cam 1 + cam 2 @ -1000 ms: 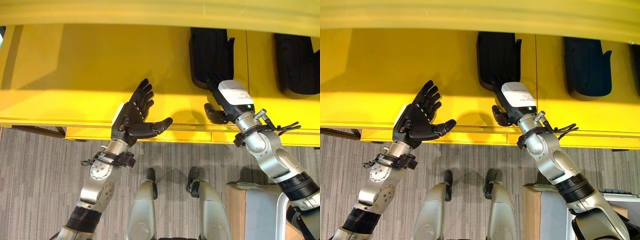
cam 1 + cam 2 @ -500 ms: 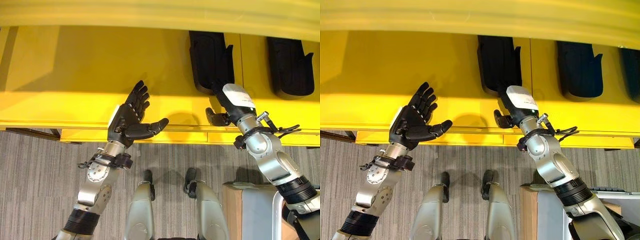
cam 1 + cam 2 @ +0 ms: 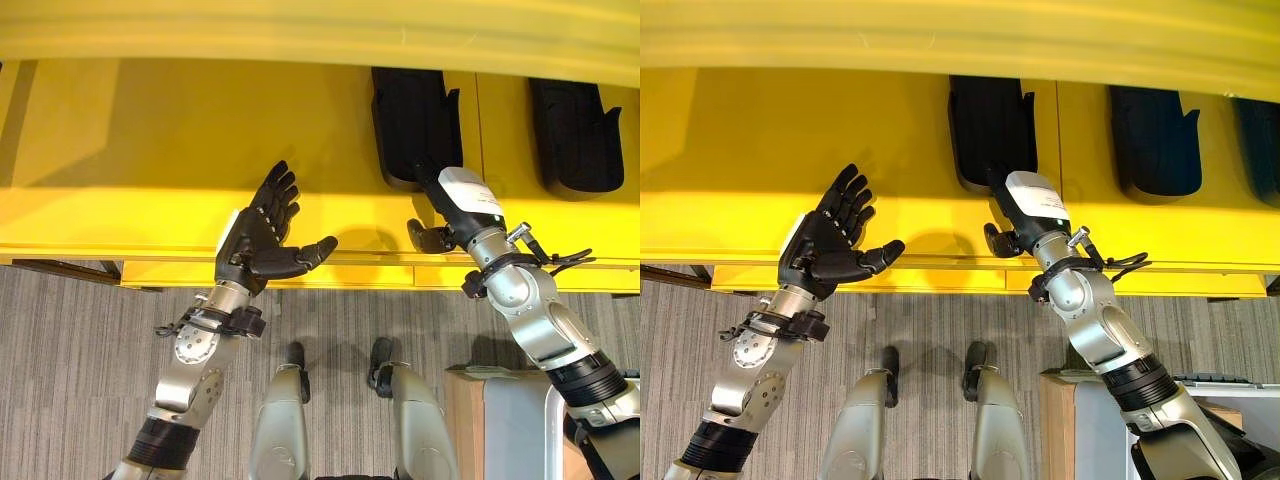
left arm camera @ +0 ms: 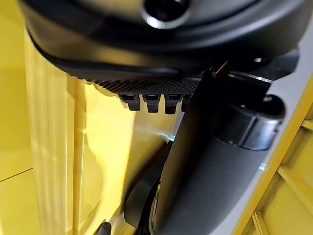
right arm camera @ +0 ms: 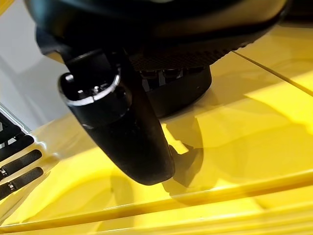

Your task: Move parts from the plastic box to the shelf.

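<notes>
A long black part (image 3: 410, 120) lies flat on the yellow shelf (image 3: 150, 150). My right hand (image 3: 450, 200) reaches over the shelf's front edge, and its straight fingers touch the part's near end. Its thumb (image 5: 127, 132) stands off to the side, just above the shelf surface and clear of the part (image 5: 181, 95). Over the shelf's front edge, well left of the part, my left hand (image 3: 262, 235) hovers open with its palm facing inward, its fingers spread and nothing in it.
A second black part (image 3: 573, 135) lies on the shelf to the right, and a third (image 3: 1260, 140) shows at the far right edge. A box with a brown rim (image 3: 465, 400) stands on the grey floor at lower right. The shelf's left half is bare.
The whole picture has shifted a little, so the camera moved. Both hands keep their pose, and the right hand stays at the part's near end.
</notes>
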